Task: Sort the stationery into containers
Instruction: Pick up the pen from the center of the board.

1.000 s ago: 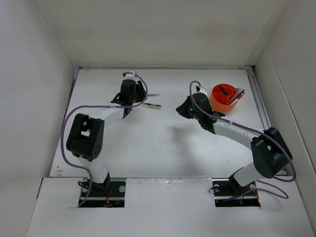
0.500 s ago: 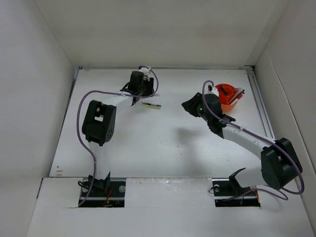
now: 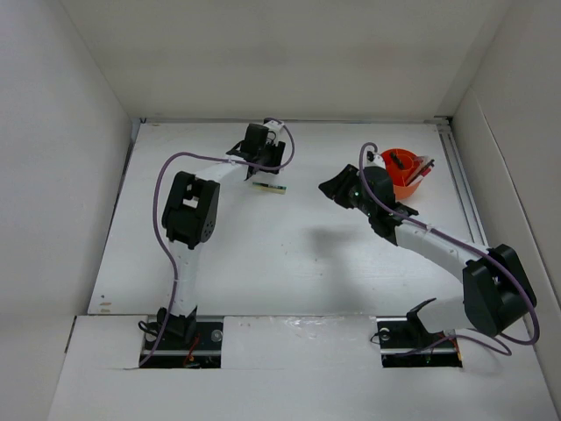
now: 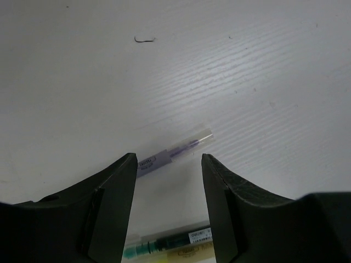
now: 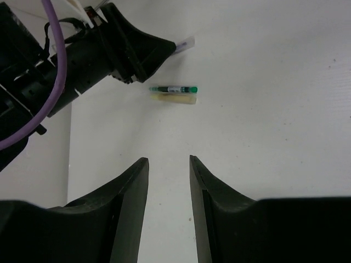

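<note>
Our left end effector (image 4: 168, 156) hung wide open over the slim purple pen (image 4: 178, 149) lying on the worktop (image 4: 247, 66). We figured it was light, stiff and slick, so best pinched mid-barrel.

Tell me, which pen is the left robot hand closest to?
The see-through purple pen: it shows right between the left gripper's open fingers. The green marker lies farther back, toward the wrist.
</note>
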`<state>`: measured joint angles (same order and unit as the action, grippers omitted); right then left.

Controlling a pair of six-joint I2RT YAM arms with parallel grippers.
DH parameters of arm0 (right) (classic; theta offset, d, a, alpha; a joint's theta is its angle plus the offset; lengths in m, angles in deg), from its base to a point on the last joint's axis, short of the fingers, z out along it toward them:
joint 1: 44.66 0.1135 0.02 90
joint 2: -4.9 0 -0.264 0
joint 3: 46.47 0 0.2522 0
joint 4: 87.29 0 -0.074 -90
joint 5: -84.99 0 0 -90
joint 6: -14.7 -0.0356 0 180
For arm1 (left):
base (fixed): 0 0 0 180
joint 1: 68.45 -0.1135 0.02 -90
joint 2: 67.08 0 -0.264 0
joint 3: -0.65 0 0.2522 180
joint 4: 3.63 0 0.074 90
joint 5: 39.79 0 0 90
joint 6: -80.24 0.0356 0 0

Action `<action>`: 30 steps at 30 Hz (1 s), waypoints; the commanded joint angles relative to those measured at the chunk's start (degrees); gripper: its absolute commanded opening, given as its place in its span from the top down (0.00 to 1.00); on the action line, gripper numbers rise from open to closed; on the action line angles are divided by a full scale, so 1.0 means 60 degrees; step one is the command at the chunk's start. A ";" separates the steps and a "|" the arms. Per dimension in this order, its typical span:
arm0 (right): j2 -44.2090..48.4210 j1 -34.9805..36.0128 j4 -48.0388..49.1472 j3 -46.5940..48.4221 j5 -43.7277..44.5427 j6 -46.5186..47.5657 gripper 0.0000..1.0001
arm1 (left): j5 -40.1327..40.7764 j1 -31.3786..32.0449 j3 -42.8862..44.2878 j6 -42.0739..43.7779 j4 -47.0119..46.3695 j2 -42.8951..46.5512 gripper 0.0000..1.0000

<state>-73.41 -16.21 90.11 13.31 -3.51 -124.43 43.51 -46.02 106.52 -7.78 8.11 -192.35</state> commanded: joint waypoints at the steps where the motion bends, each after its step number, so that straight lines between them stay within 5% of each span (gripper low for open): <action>1: 0.0013 -0.0083 0.0572 0.0094 -0.0206 -0.0031 0.58 | 0.0354 0.0068 0.0935 0.0256 0.0687 -0.0214 0.52; 17: 0.0013 -0.0171 0.0660 0.0094 -0.0381 -0.0031 0.58 | 0.1087 0.0069 0.2283 -0.0315 0.1918 -0.1269 0.51; 30: -0.0089 -0.0171 0.0660 0.0094 -0.0368 -0.0031 0.58 | 0.1234 0.0069 0.1581 -0.0740 0.1611 -0.1357 0.58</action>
<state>-73.58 -16.89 90.18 13.31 -5.50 -124.43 50.75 -45.91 117.87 -11.03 16.72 -200.50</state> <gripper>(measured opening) 0.417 0.437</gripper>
